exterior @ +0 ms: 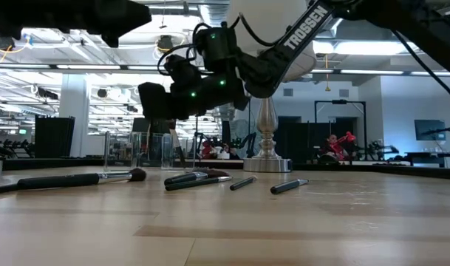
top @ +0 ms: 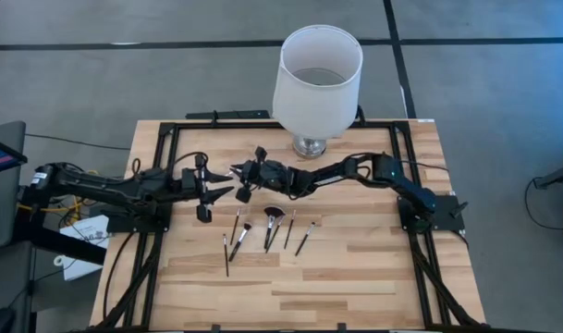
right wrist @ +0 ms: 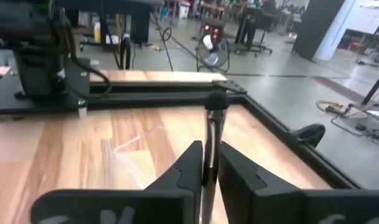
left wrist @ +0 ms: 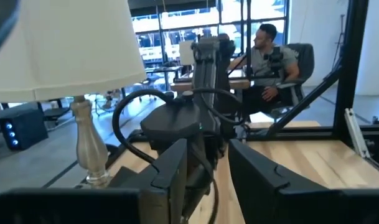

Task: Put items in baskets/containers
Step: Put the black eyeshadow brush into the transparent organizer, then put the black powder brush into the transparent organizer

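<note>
- Brushes (top: 241, 237): seven by count lying loose on table (top: 355, 277), mid-table in a row, fan brush (top: 273, 220) among them. None of these binned yet.
- One more brush (right wrist: 211, 146) off the table, upright, pinched between fingers of right gripper (right wrist: 209, 154), bristle head up.
- Right gripper over table centre, toward far edge, just in front of lamp (top: 316, 79), nose to nose with left gripper (top: 207, 190).
- Left gripper: fingers spread with a gap, nothing visible between them in the wrist view. Close to right gripper but not touching it, as far as high view shows.
- Container (right wrist: 139, 144): a clear, rigid box standing on the wood between the two grippers. Cannot tell open or shut, nor whether any brush is already inside.
- Progress call: early. At best one brush in transit, seven waiting, nothing confirmed stowed.
- Left to do: get the pinched brush into the box mouth, then fetch the mid-table row one at a time.
- Risk: thin handles flat on wood make for hard picks; see-through box hard to locate and likely to slide unless left gripper steadies it.
</note>
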